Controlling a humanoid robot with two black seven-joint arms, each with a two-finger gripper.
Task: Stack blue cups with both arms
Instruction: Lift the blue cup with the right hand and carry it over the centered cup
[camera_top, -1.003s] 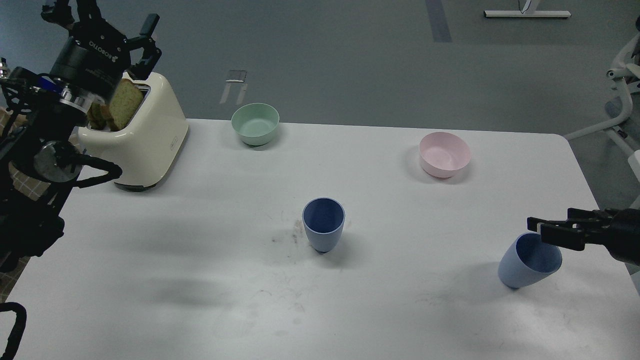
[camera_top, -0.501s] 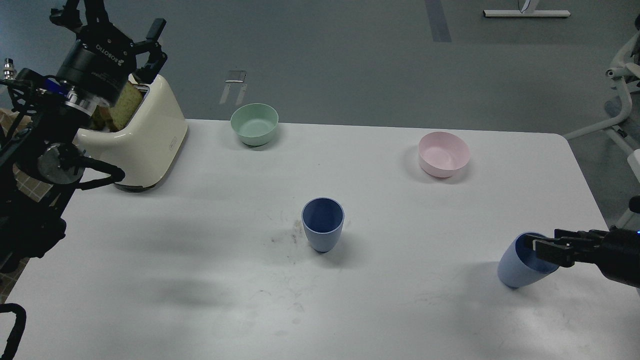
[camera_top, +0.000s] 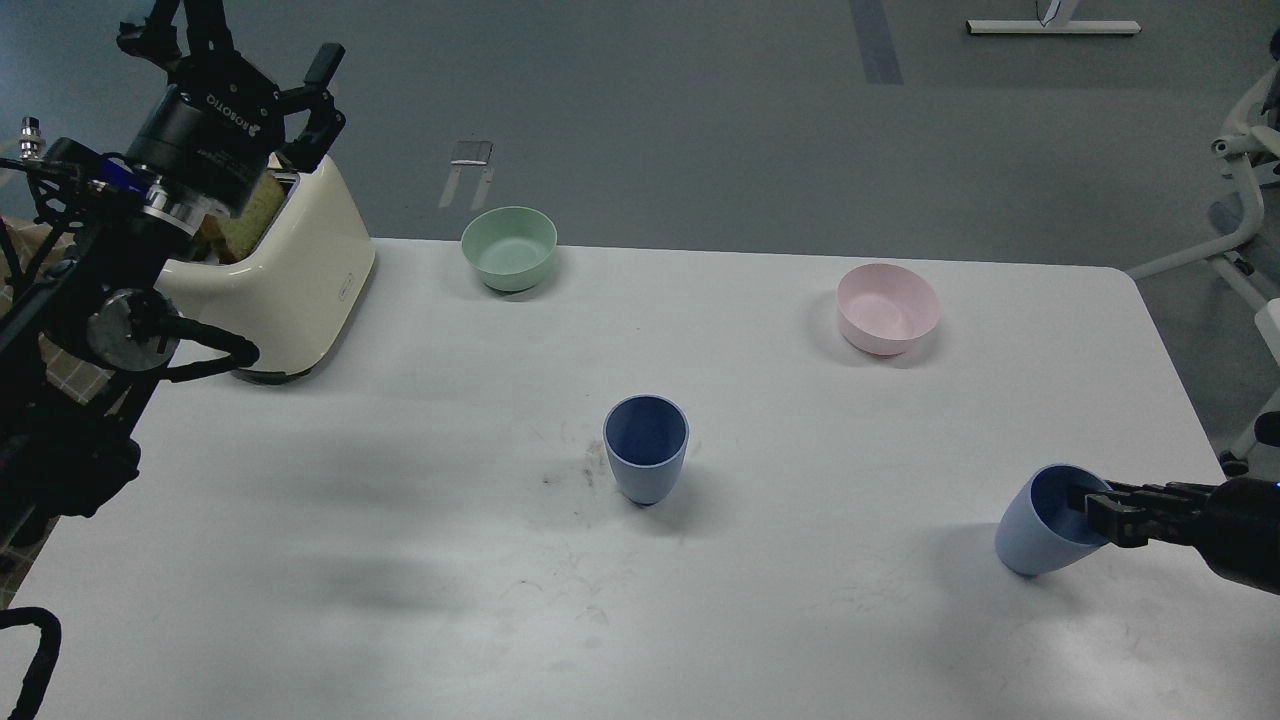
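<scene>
On the white tabletop (camera_top: 400, 560) stand two blue cups: one upright at the centre (camera_top: 646, 450), the other (camera_top: 1045, 522) near the right edge, tilted with its mouth toward the right hand (camera_top: 1105, 512). That hand's fingers reach into the tilted cup's mouth at the rim; whether they pinch it, I cannot tell. Raised at far left, the left hand (camera_top: 250, 60) is spread open, holding nothing, above a cream toaster (camera_top: 300, 280). Both bowls, one mint-green (camera_top: 509, 248) and one pink (camera_top: 888, 308), hold nothing.
</scene>
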